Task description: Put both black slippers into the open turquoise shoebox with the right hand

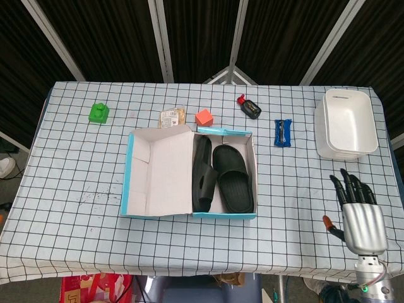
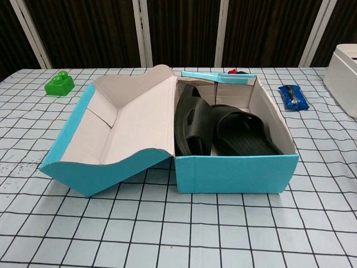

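Note:
The turquoise shoebox (image 1: 128, 180) (image 2: 234, 174) stands open in the middle of the table, its lid folded out to the left. Inside it are both black slippers: one (image 1: 201, 175) (image 2: 192, 125) leans on its side against the lid wall, the other (image 1: 233, 178) (image 2: 242, 133) lies flat on the right. My right hand (image 1: 358, 211) is over the table's front right corner, far from the box, fingers spread and holding nothing. It shows only in the head view. My left hand appears in neither view.
A white bin (image 1: 345, 124) (image 2: 343, 70) stands at the back right, with a blue packet (image 1: 282, 132) (image 2: 293, 96) to its left. Along the far side lie a small black-and-red bottle (image 1: 249, 106), an orange block (image 1: 204, 117), a snack bag (image 1: 171, 116) and a green brick (image 1: 98, 112) (image 2: 59, 84).

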